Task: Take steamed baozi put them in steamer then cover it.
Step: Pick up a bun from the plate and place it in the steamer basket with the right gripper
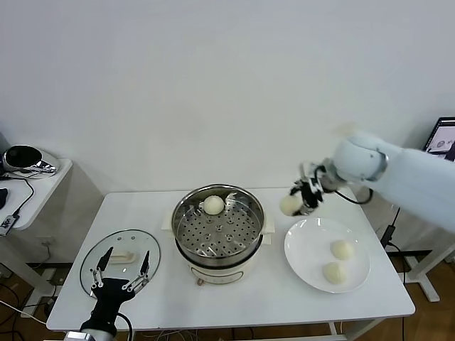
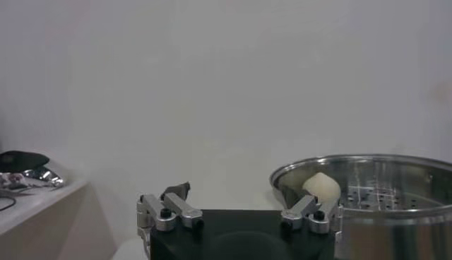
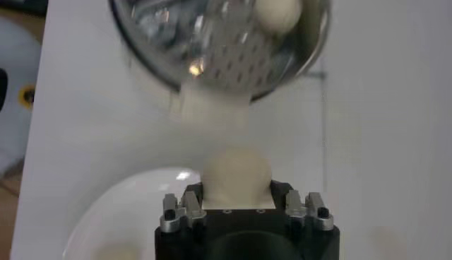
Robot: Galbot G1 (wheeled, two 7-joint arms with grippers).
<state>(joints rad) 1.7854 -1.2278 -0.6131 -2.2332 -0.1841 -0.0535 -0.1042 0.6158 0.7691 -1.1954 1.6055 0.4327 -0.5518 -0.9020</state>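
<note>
The steel steamer (image 1: 219,234) stands mid-table with one baozi (image 1: 213,205) on its perforated tray at the far side. My right gripper (image 1: 295,201) is shut on a baozi (image 1: 290,204) and holds it in the air between the steamer and the white plate (image 1: 313,264); in the right wrist view that baozi (image 3: 236,176) sits between the jaws, with the steamer (image 3: 212,49) beyond. Two baozi (image 1: 343,249) (image 1: 333,273) lie on the plate. The glass cover (image 1: 117,257) lies flat at the table's left. My left gripper (image 1: 121,272) is open above the cover's near edge.
A small side table (image 1: 28,185) with a dark device stands at the far left. A monitor (image 1: 444,138) shows at the right edge. The steamer's rim (image 2: 367,173) and the baozi inside it (image 2: 321,189) show in the left wrist view.
</note>
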